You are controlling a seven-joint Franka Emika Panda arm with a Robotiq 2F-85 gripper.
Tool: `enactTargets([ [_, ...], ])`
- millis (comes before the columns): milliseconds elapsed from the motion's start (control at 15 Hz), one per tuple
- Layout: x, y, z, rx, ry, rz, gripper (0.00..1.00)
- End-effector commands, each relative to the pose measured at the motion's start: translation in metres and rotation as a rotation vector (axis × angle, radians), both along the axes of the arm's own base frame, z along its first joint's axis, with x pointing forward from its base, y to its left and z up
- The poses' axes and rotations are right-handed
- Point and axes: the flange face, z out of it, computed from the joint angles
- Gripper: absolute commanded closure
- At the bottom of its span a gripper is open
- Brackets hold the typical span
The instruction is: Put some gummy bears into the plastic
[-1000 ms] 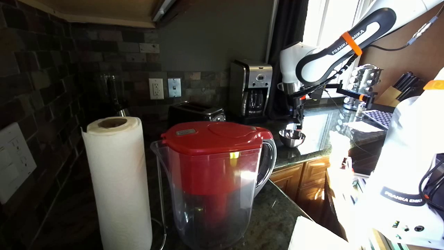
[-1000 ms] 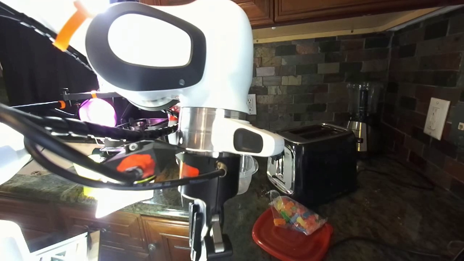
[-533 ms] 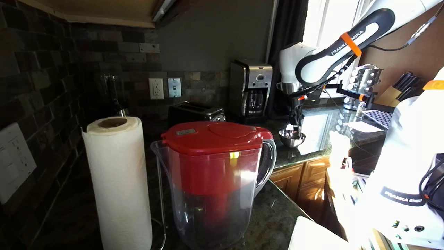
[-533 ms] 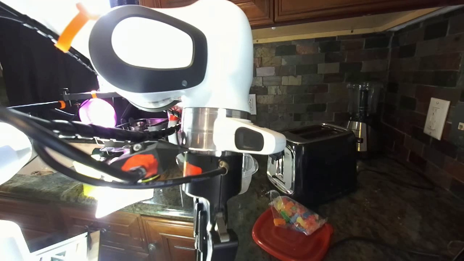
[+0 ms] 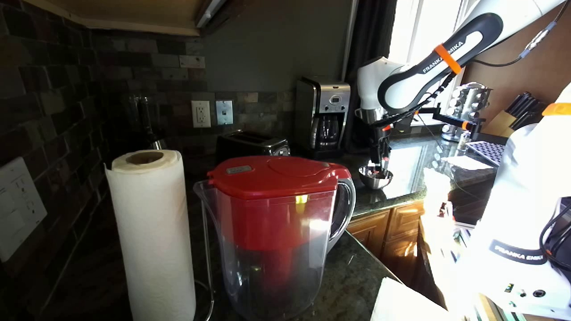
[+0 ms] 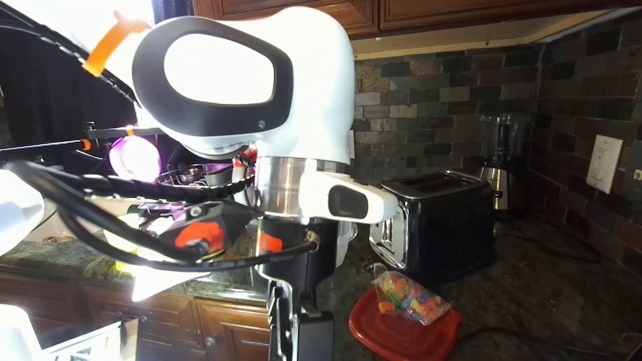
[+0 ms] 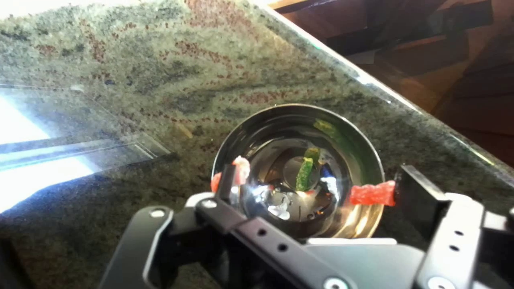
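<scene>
Pointing down from bent Panda arm (image 5: 428, 69).
Spread wide at the Robotiq gripper (image 7: 316, 176), beneath upright wrist (image 6: 286, 185), near the countertop edge (image 7: 357, 76).

Robot arm (image 5: 429, 68): "FRANKA EMIKA", partly under orange strap (image 5: 447, 59); base (image 5: 497, 278): same lettering.

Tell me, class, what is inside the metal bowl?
In the wrist view, a green gummy lies in the metal bowl. Red gummies show at the open gripper, which covers part of the rim and wall; anything behind it is hidden.
</scene>
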Motion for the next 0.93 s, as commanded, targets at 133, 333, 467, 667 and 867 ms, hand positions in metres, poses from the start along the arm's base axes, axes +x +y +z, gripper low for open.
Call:
enactTargets([
  [133, 0.007, -0.01, -0.017, 0.012, 0.007, -0.008, 0.0],
  [333, 0.011, -0.014, -0.023, 0.017, -0.006, -0.004, 0.0],
  [467, 0.014, -0.015, -0.028, 0.023, -0.006, -0.003, 0.0],
  [667, 0.017, -0.014, -0.032, 0.043, -0.012, 0.007, 0.0],
  [867, 0.02, -0.013, -0.035, 0.065, -0.025, 0.024, 0.0],
])
